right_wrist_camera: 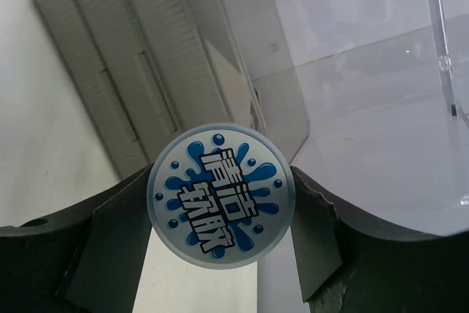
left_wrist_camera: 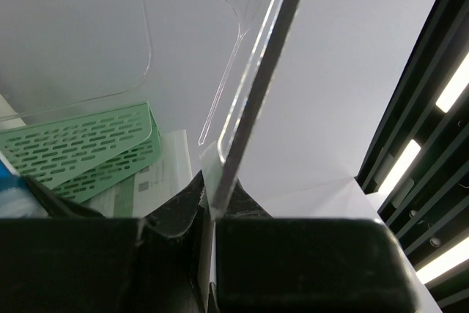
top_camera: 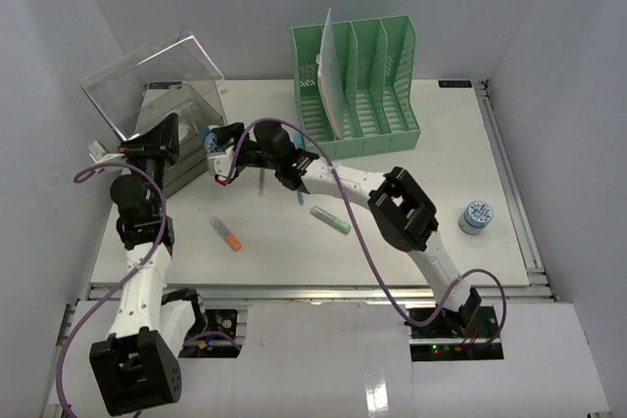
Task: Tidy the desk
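Left tool point(left_wrist_camera: 209, 219) clenched on the edge of the clear box lid point(top_camera: 147, 75) — held raised; right tool point(top_camera: 223, 158) grips a round blue-labelled tub point(right_wrist_camera: 220, 196) beside it, over the white worktop point(top_camera: 392, 242) between grey walls point(top_camera: 49, 95)

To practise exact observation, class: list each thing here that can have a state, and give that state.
Clear box: open.
Lid: raised, gripped by its edge.
Left gripper: shut on lid.
Right gripper: shut on round tub.
File rack: upright, one sheet inside.
Second tub: upright on desk.
Marker: lying flat.
Green tube: lying flat.
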`<state>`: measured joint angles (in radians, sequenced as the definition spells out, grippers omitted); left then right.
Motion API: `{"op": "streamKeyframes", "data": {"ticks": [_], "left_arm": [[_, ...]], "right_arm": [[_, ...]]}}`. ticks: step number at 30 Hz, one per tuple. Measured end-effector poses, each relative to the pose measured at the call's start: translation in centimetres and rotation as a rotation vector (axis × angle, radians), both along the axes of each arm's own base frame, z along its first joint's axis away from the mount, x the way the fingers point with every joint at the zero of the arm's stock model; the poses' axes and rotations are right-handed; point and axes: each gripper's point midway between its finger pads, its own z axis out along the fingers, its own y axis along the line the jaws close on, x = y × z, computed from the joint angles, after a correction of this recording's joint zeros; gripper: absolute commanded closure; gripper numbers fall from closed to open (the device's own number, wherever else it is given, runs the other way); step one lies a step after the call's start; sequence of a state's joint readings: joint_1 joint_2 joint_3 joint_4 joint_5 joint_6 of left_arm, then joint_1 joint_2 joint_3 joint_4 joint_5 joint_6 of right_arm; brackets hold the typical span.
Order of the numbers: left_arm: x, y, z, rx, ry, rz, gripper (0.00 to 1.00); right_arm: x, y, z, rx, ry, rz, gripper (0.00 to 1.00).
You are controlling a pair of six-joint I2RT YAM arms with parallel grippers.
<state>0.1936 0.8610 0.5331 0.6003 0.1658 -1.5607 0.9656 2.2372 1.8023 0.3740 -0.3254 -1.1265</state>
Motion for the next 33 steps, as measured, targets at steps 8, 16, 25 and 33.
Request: {"op": "streamKeyframes", "data": {"ticks": [8, 16, 25, 33], "left_arm": [[-0.2, 0.0, -0.1, -0.001, -0.003, -0.001, 1.0], [-0.1, -0.1, -1.4, -0.011, 0.02, -0.007, 1.0], [-0.3, -0.1, -1.3, -0.013, 0.015, -0.004, 1.0], [-0.3, -0.1, -1.4, -0.013, 0.019, -0.003, 1.0]], "right_arm": [[2.8, 3.2, 4.6, 0.228, -0.08, -0.064, 0.92], [4.4, 4.4, 6.2, 0.332, -0.139, -0.096, 0.88], [5.2, 5.4, 1.0, 0.288, -0.156, -0.105, 0.04], [4.5, 4.3, 2.9, 0.313, -0.173, -0.104, 0.1]]}}
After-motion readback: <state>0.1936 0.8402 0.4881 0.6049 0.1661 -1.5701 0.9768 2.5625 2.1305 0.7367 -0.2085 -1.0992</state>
